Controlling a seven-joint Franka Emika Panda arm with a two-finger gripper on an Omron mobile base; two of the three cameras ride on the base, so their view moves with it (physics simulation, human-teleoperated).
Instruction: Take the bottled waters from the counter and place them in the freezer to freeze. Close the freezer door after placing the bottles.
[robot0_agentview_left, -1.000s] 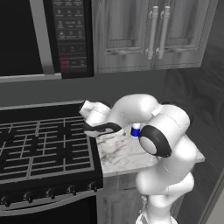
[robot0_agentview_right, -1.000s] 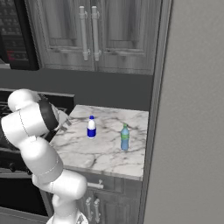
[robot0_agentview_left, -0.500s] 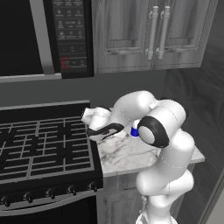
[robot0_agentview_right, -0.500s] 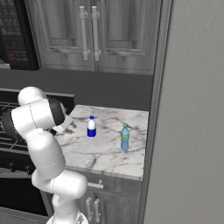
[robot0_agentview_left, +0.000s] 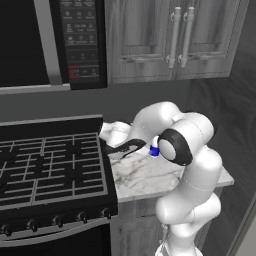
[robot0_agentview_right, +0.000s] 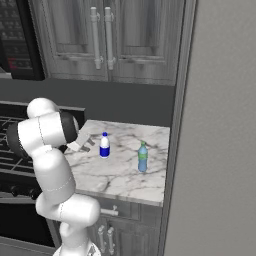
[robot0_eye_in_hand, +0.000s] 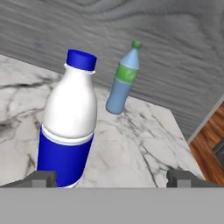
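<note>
Change: the arm has swung rightward from over the stove edge toward the bottles; both bottles stand where they stood.
Fingers (robot0_eye_in_hand: 111, 179): spread wide, holding nothing, tips low on either side of the hand view; in the right base view they hover just left of the nearer bottle.
Nearer bottle (robot0_eye_in_hand: 68, 127): white body, blue label and blue cap, upright on the marble surface (robot0_agentview_right: 120, 170), just ahead of the left fingertip.
Farther bottle (robot0_agentview_right: 143, 157): teal-tinted, green cap, upright, near the first, closer to the grey panel.
Freezer door (robot0_agentview_right: 220, 130): tall light-grey panel, right of the surface.
Stove (robot0_agentview_left: 50, 165): black grates, left of the surface.
</note>
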